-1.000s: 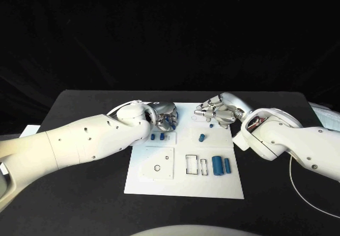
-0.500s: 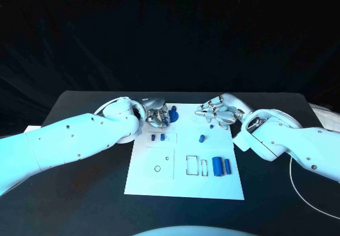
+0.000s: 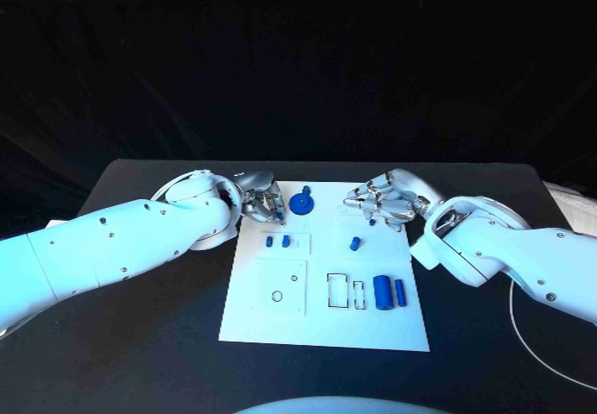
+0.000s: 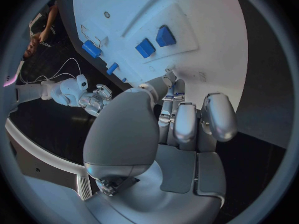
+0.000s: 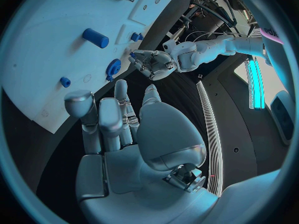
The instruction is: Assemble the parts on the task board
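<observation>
From the head view, the task board (image 3: 326,323) lies in the middle of the black table (image 3: 137,285), its far edge between the two hands. The left hand (image 3: 261,204) hovers at the board's far left corner, fingers curled in with a small blue piece at their tips, just beside a blue gear (image 3: 304,204) that sits on the board near the far edge. Two small blue blocks (image 3: 278,241) lie a little nearer, and blue cylinders (image 3: 389,291) lie near the board's right edge, apparently waiting to be seated. The right hand (image 3: 382,198) hangs over the far right corner with fingers bent inward, empty as far as I can judge.

In the left wrist view, the left hand's fingers (image 4: 187,122) reach toward the board's edge, close together; the two blue blocks (image 4: 155,41) lie just beyond them, probably the next target.

In the right wrist view, the right hand's fingers (image 5: 115,117) are loosely bent above the board's corner, empty. The gear (image 5: 113,68) lies near the left hand, with a blue cylinder (image 5: 95,37) further along the board.
</observation>
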`<state>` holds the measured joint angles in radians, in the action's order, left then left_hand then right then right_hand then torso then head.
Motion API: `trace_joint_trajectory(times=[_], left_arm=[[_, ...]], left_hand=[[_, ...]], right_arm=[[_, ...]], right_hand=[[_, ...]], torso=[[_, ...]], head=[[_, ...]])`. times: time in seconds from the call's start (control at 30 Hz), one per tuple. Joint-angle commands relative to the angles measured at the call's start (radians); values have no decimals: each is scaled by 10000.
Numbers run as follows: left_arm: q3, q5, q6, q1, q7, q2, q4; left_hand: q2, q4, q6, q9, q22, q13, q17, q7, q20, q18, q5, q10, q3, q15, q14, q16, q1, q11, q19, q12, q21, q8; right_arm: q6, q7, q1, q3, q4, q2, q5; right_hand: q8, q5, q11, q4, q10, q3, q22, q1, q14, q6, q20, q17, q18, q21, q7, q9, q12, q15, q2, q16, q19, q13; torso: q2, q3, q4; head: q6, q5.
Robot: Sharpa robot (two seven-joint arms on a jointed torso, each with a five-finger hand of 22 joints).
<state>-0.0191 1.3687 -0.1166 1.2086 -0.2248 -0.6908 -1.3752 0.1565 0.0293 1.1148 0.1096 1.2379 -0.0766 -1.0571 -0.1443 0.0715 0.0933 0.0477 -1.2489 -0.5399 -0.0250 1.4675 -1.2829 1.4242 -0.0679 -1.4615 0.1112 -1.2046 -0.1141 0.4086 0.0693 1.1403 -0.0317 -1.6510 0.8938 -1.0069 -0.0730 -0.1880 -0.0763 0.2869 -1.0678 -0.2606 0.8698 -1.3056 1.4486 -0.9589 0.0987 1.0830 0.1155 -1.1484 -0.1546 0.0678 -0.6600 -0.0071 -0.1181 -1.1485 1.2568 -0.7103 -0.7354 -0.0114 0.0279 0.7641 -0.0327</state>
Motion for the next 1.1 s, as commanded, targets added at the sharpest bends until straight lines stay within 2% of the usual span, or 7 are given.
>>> trace_joint_trajectory(times=[0.03,0.37,0.5,0.63,0.9,1.1], left_arm=[[-8,-176,209,6,135,-9,-34],[-4,-202,386,5,206,-52,-136],[1,-217,497,5,253,-47,-92],[7,-222,597,5,288,-25,-50],[22,-225,922,4,269,47,46],[26,-229,1032,5,271,139,143]], left_hand=[[-7,-41,61,-10,3,-1,17,-4,82,-85,12,-65,-8,67,172,-28,-90,-8,-1,-44,-27,37],[-10,-39,89,-11,-6,-8,64,9,80,-80,11,-99,2,59,165,-12,-128,6,5,-52,-13,38],[-2,-37,100,-12,-13,-10,84,14,79,-76,9,-113,15,55,161,-6,-153,10,9,-59,-2,41],[-3,-37,103,-12,-12,-11,81,15,79,-77,9,-117,16,54,161,-8,-156,11,9,-60,-3,41],[3,-30,108,-13,-6,-12,74,20,77,-78,9,-123,23,52,162,-15,-163,15,9,-66,-8,44],[14,-27,117,-14,-4,-14,77,23,76,-77,4,-133,40,49,160,-18,-185,18,13,-72,-6,47]], right_arm=[[-99,-118,-15,0,5,-15,15],[-111,-111,-20,0,12,-20,17],[-104,-110,-20,0,9,-24,17],[-101,-110,-20,0,5,-29,17],[-117,-108,-20,0,5,-48,18],[-136,-97,-20,0,16,-83,21]], right_hand=[[-11,-27,15,6,7,-65,-10,-100,-82,8,-3,-10,185,50,-49,6,42,16,-18,60,-43,10],[-11,-27,15,6,7,-65,-10,-100,-82,8,-3,-10,185,50,-49,6,42,16,-18,60,-43,10],[-11,-38,15,5,5,-69,-45,-105,-84,8,-4,-29,191,76,-49,6,45,16,-28,82,-52,26],[-11,-38,15,5,5,-69,-45,-105,-84,8,-4,-29,191,76,-49,6,45,16,-28,82,-52,26],[-11,-38,15,5,5,-69,-45,-105,-84,8,-4,-29,191,76,-49,6,45,16,-28,82,-52,26],[-11,-38,15,5,5,-69,-45,-105,-84,8,-4,-29,191,76,-49,6,45,16,-28,82,-52,26]], torso=[[-4,-5,-9],[-3,-4,5],[10,-15,9],[2,0,-1],[2,-7,-11],[-14,3,-16]], head=[[10,-11],[39,-21],[37,-57],[36,-58],[9,-57],[17,-38]])
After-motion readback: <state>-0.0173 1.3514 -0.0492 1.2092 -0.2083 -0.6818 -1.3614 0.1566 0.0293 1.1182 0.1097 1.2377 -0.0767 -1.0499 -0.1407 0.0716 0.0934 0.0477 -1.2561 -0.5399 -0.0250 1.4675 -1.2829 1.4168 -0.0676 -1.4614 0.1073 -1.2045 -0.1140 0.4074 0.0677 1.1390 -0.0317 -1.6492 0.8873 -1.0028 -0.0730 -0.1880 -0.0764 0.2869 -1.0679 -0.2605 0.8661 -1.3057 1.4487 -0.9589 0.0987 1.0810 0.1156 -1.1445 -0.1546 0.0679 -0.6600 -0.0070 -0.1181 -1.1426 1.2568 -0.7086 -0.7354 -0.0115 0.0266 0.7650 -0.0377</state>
